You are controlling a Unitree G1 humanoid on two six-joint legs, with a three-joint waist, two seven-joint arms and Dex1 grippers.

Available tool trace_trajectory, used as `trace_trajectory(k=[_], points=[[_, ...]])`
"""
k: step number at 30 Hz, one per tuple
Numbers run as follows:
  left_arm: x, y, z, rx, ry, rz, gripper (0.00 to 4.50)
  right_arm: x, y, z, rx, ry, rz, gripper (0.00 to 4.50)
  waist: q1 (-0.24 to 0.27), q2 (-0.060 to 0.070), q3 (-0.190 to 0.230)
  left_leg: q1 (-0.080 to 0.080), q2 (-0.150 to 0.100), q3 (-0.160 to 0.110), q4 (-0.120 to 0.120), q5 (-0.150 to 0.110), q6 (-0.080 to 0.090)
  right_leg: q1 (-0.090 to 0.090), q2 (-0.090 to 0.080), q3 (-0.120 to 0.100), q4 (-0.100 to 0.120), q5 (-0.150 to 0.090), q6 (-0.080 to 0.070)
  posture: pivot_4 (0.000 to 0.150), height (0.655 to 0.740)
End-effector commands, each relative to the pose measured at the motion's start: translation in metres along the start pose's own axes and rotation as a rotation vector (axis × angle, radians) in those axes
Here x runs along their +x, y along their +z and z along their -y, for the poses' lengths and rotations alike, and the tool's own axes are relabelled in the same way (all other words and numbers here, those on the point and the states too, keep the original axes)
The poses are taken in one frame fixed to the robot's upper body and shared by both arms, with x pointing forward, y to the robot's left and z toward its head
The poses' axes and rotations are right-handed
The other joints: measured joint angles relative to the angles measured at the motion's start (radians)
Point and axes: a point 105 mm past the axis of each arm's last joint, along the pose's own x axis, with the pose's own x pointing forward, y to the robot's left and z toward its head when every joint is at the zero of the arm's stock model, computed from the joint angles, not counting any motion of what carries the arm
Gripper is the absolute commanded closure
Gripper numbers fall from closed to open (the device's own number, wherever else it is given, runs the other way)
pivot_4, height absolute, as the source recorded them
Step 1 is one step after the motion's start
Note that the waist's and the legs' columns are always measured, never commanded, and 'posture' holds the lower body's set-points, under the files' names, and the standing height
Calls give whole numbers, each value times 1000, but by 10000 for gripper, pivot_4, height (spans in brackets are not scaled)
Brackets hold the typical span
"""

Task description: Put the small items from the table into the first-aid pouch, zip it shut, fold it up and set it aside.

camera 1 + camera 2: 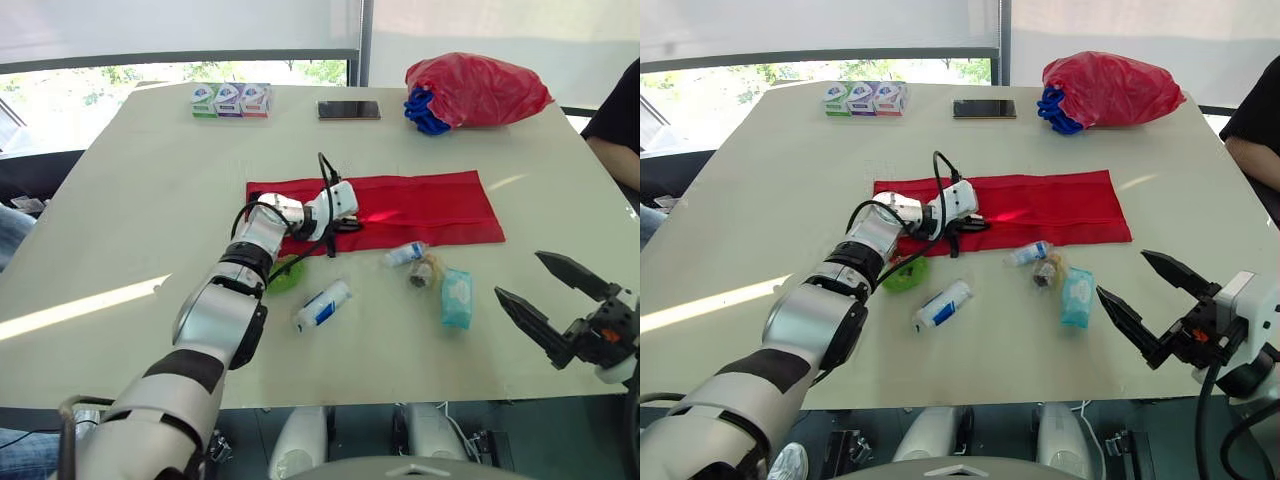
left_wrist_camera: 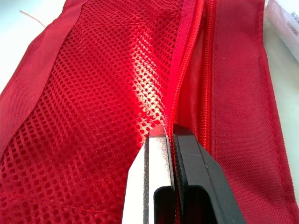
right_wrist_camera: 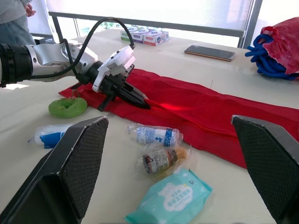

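The red first-aid pouch (image 1: 420, 205) lies unfolded and flat across the middle of the table, its mesh pocket (image 2: 93, 93) facing up. My left gripper (image 1: 352, 226) rests on the pouch's left part. Its fingers (image 2: 156, 154) are shut on the pocket's zipper edge (image 2: 187, 60). In front of the pouch lie a small bottle (image 1: 405, 253), a wrapped brown item (image 1: 424, 272), a teal wipes pack (image 1: 457, 297), a white and blue tube (image 1: 323, 304) and a green ring (image 1: 287, 275). My right gripper (image 1: 517, 274) hovers open at the front right, holding nothing, right of the wipes pack.
At the far edge sit three tissue packs (image 1: 230, 100), a dark phone (image 1: 349, 109) and a red bag (image 1: 475, 88) with a blue bundle (image 1: 425, 112). A person's arm (image 1: 615, 140) shows at the table's right side.
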Motion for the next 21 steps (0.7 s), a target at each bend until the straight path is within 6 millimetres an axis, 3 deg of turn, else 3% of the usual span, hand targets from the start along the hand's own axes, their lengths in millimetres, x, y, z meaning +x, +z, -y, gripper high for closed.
trace_trajectory(k=[1,8,14,17,21], points=[[-14,-8,2,-3,-20,1,44518,3,6,-8,-13,46,15,0,-1,0,0,0,0,0,0,0,0,0,0,0,0,0,0,1500,7400],[-28,-17,10,-24,-45,2,44518,6,8,-11,-11,90,13,0,-4,0,0,1,1,0,0,0,0,0,0,0,1,0,0,1500,7400],[-31,-11,16,-89,-71,72,44518,11,4,-12,-71,179,-46,0,-4,0,0,1,1,0,0,0,0,0,0,1,1,0,0,1500,7400],[-32,-7,18,-112,-100,108,44518,22,0,-17,-119,289,-93,0,-5,0,0,1,1,1,1,0,0,0,0,1,1,0,0,1500,7400],[-38,-7,16,-79,-126,104,44518,51,-4,-27,-180,506,-168,0,-15,0,0,1,1,1,2,0,0,0,1,2,1,0,0,1500,7400]])
